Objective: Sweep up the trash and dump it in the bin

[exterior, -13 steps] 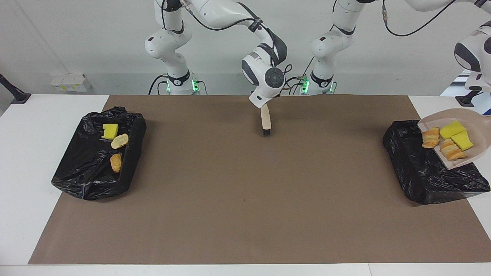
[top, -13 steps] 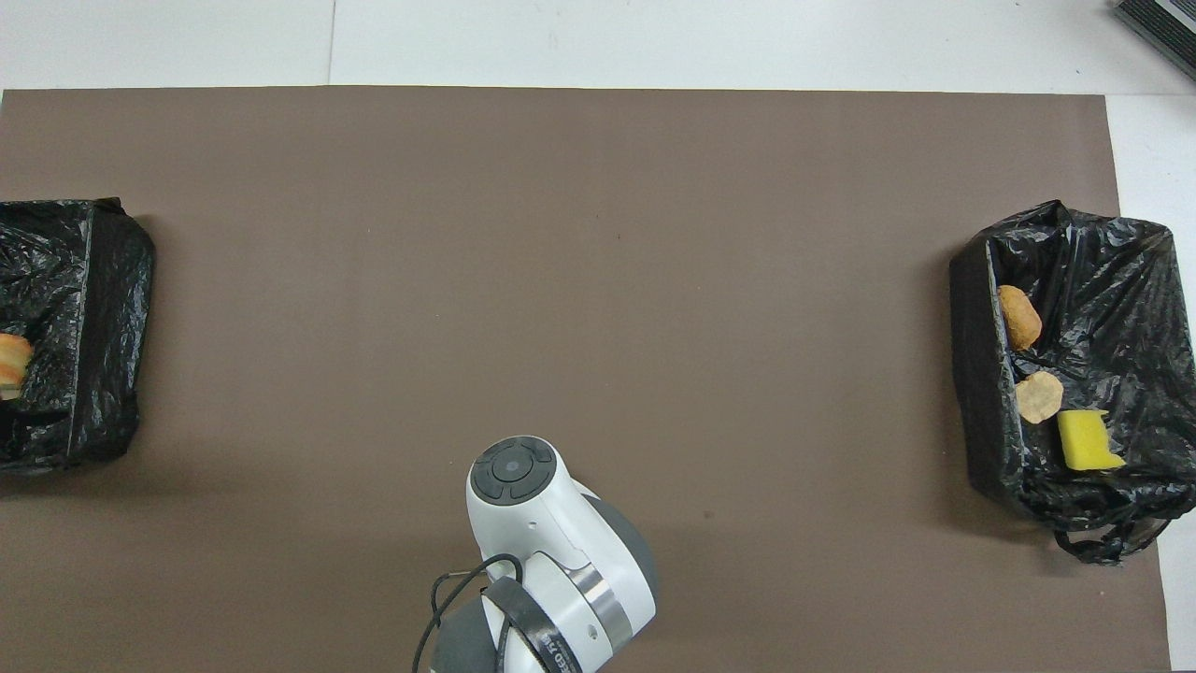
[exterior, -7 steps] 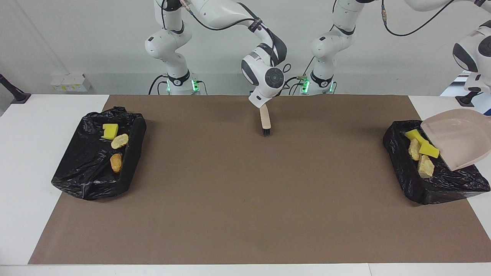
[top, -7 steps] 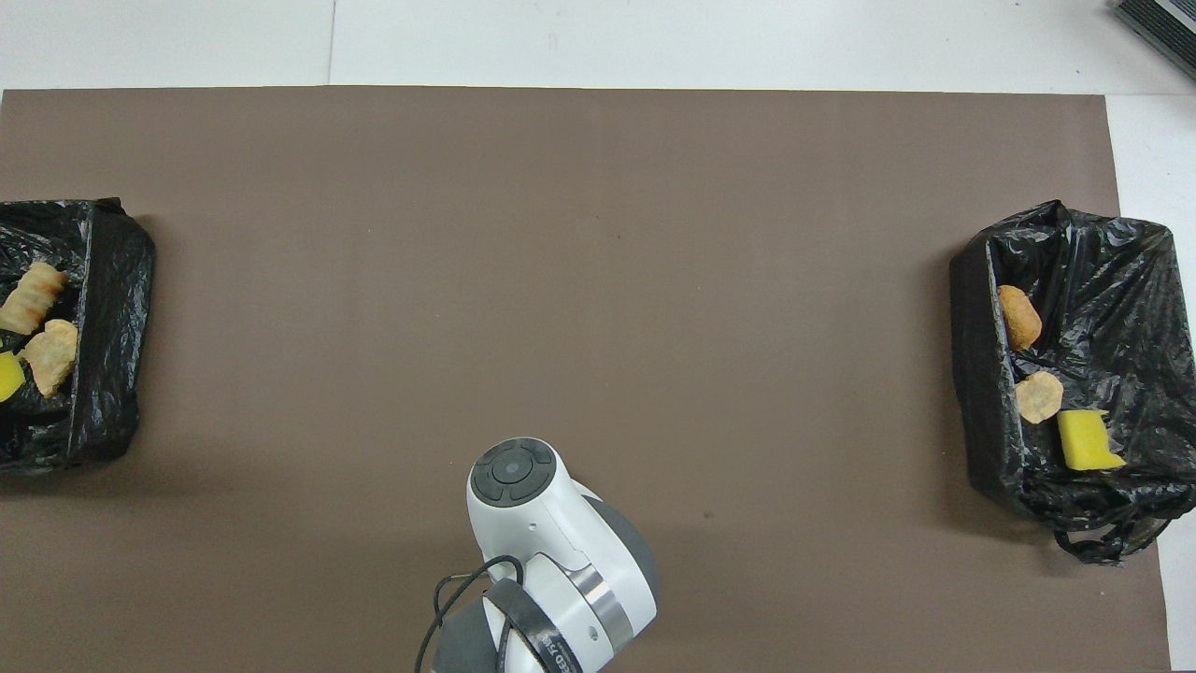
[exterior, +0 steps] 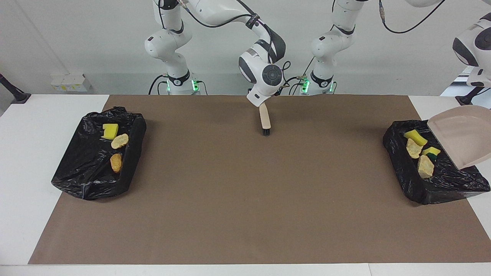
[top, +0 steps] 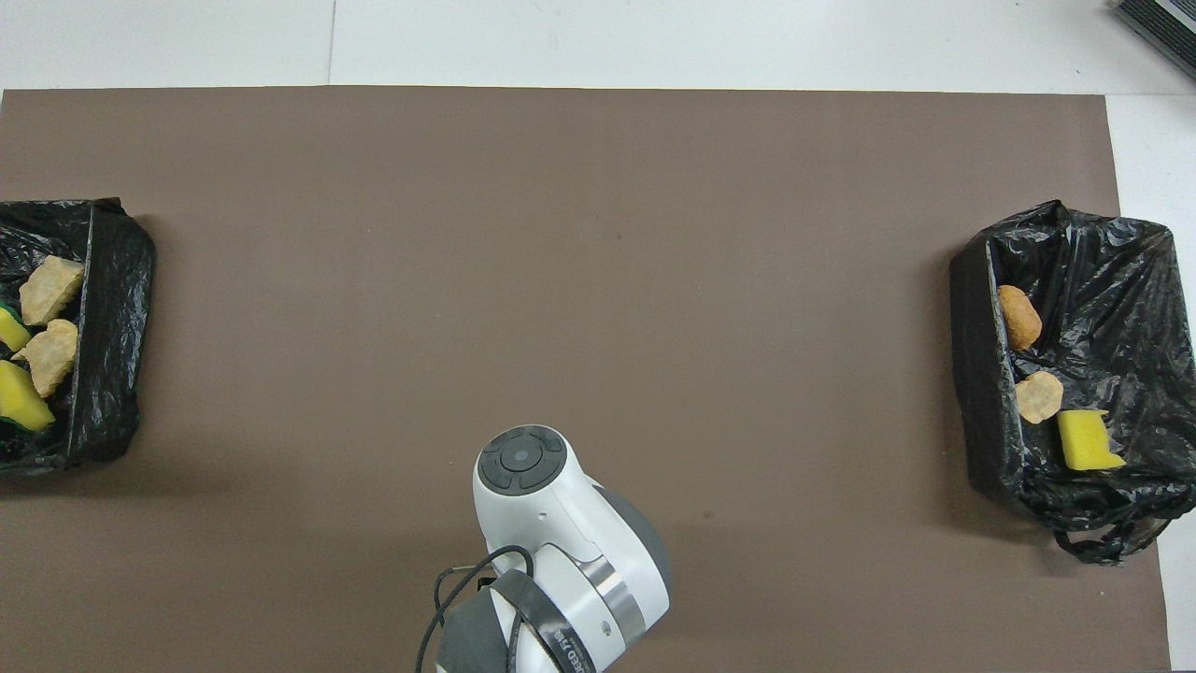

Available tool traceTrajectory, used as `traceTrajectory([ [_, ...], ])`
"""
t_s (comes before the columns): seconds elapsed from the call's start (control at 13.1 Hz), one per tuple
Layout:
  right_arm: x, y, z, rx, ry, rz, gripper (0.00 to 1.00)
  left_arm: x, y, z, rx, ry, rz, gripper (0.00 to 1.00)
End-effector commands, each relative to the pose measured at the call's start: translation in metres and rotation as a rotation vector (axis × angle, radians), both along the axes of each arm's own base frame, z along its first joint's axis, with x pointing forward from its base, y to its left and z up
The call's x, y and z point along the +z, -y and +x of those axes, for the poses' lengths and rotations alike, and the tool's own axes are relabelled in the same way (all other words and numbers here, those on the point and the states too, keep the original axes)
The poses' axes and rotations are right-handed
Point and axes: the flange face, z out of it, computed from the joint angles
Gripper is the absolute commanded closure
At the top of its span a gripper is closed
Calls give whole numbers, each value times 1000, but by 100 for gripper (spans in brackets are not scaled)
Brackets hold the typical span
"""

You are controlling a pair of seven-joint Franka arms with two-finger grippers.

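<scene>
– So, where are the hands?

– The right hand (exterior: 261, 104) hangs over the brown mat's (exterior: 245, 199) twelve o'clock edge in the facing view, right at the top of the brush (exterior: 264, 122). I cannot tell whether it is gripping the handle or open. The brush lies on the mat, bristles pointing away from me.

– And the left hand?

– It lies past the edge of both views, closed. Below that arm the beige dustpan (exterior: 464, 134) hangs tilted in the air, so the hand is gripping it. The pan's lower lip points down over the black-lined bin (exterior: 441, 188) at the mat's three o'clock end, the left arm's end of the table (exterior: 23, 172).

– Where is the trash?

– All in the bins. Four pieces lie in that bin: a yellow sponge piece (exterior: 415, 137) toward twelve o'clock, a beige lump (exterior: 414, 148) touching it, a second sponge piece (exterior: 431, 151) just beside, and a second beige lump (exterior: 425, 166) toward six o'clock.

– And the rest?

– The second bin (exterior: 84, 180) sits at nine o'clock, the right arm's end. It holds a yellow sponge block (exterior: 110, 131), a pale lump (exterior: 120, 141) touching it, and an orange-brown lump (exterior: 116, 162) apart toward six o'clock.
</scene>
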Motion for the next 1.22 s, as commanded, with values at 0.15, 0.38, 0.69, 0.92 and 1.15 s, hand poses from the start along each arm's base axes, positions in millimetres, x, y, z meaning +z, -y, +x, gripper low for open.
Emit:
traceTrajectory([
  [0.15, 39, 56, 65, -25, 64, 80, 0, 6, 45, 6, -4, -72, 8, 100],
  [0.38, 52, 114, 106, 7, 123, 127, 0, -6, 104, 18, -23, -88, -133, 100],
  [0.69, 64, 197, 152, 83, 221, 125, 0, -23, 190, 22, -37, -139, -330, 100],
  [0.92, 78, 263, 186, 172, 308, 135, 0, -38, 265, 14, 130, -82, -546, 100],
  [1.15, 81, 335, 204, 177, 328, 153, 0, -65, 366, 3, 373, 43, -666, 100],
])
